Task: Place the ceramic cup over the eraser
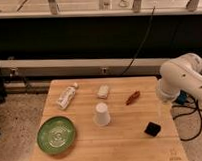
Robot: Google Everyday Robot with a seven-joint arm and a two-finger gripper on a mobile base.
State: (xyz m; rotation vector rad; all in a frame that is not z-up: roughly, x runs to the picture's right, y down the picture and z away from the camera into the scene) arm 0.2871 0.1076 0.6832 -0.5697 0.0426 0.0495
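A white ceramic cup (101,114) stands narrower end up at the middle of a wooden table (122,150); the black eraser (153,128) lies well apart from it, uncovered, near the right edge. The robot's white arm (183,77) leans in from the right; its gripper (162,107) hangs faintly just behind the eraser, whether apart or together cannot be told. Also on the table: a green plate (56,134), a white tube (66,96), a pale block (103,91) and a reddish-brown piece (132,97).
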